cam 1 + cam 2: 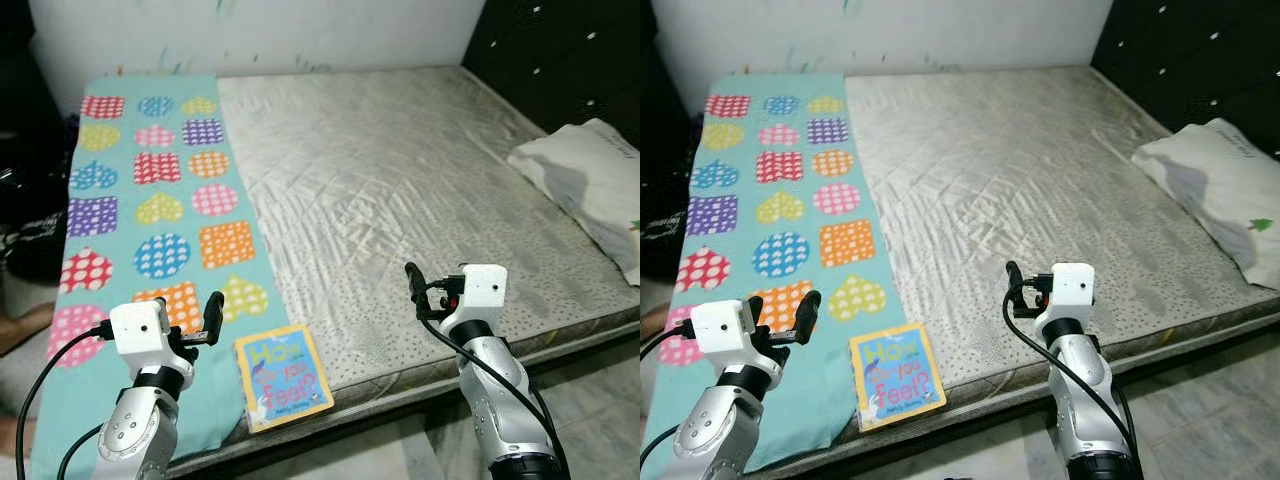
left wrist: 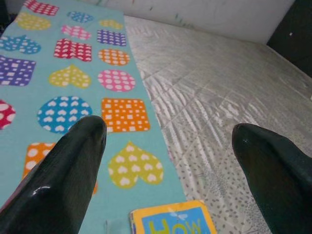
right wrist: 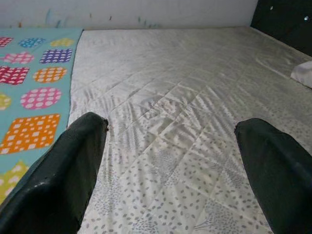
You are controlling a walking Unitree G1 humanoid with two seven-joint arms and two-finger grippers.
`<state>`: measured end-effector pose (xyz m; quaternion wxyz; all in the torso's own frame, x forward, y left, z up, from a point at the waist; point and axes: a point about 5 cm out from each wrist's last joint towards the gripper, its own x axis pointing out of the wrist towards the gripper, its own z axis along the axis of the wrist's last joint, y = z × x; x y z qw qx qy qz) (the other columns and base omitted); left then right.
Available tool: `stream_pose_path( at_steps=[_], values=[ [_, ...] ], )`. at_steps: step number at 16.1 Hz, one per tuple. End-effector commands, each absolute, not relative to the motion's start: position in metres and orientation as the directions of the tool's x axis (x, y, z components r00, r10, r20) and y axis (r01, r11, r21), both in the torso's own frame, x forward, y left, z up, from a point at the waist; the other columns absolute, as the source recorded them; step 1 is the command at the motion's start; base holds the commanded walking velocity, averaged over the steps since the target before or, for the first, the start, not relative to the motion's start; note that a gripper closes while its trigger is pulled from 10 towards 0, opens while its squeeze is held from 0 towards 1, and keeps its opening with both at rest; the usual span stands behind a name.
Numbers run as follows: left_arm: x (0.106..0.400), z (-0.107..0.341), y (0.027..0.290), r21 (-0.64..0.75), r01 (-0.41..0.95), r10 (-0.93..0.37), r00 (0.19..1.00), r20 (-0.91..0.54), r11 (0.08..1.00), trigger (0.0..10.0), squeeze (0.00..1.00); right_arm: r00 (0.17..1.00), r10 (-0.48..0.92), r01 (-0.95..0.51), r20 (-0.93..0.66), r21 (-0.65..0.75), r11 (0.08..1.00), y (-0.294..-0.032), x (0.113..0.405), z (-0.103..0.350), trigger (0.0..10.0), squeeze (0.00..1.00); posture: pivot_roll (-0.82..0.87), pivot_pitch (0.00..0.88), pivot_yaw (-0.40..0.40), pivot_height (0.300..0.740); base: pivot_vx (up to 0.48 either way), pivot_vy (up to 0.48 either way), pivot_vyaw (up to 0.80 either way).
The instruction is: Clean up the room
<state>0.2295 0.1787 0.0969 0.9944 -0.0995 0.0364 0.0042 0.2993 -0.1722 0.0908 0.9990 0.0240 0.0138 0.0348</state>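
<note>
The left gripper holds its two black fingers spread wide with nothing between them, hovering above the near left part of the bed, over the teal blanket printed with dotted hearts, squares and circles in many colours. Just beside it on the right, at the near edge of the bed, lies a children's board book with a yellow border and a blue cover reading "How do you feel?"; it lies flat, partly on the blanket's right edge and partly on the bare mattress, and the left gripper is not touching it. The right gripper also has its fingers wide apart and empty, raised above the near right part of the mattress, well apart from the book. The mattress is grey-white, quilted in a diamond pattern with small speckles near its near edge, and the blanket covers its left strip from near to far. At the far right a white pillow with a small green tree print rests on the edge of the mattress. Behind the bed stands a white wall, and at the far right a dark tufted headboard. A pale tiled floor shows at the near right.
</note>
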Motion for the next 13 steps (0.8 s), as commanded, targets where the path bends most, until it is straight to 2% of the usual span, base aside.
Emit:
stream_pose_path(
  at_steps=[1,4,13],
  values=[
    [0.2281,0.0985,0.1773,-0.201,-0.006,-0.009,0.997,-0.074,0.979,10.0,0.00,0.998,0.062,-0.061,-0.017,0.047,0.997,-0.1763,0.2982,0.0948,10.0,0.00,-0.02,0.154,-0.078,0.695,0.000,0.000,0.00],
    [0.2282,0.0986,0.1776,-0.199,-0.017,0.002,0.997,-0.075,0.980,10.0,0.00,0.998,0.067,-0.066,-0.015,0.047,0.997,-0.1756,0.2989,0.0964,10.0,0.00,-0.02,0.157,-0.079,0.660,0.000,0.000,0.00],
    [0.2312,0.0998,0.1850,-0.198,-0.099,0.087,0.994,-0.066,0.975,10.0,0.00,0.996,0.087,-0.087,-0.001,0.040,0.995,-0.1739,0.3031,0.1012,10.0,0.00,-0.02,0.151,-0.094,0.660,0.000,0.000,0.00]
  ],
)
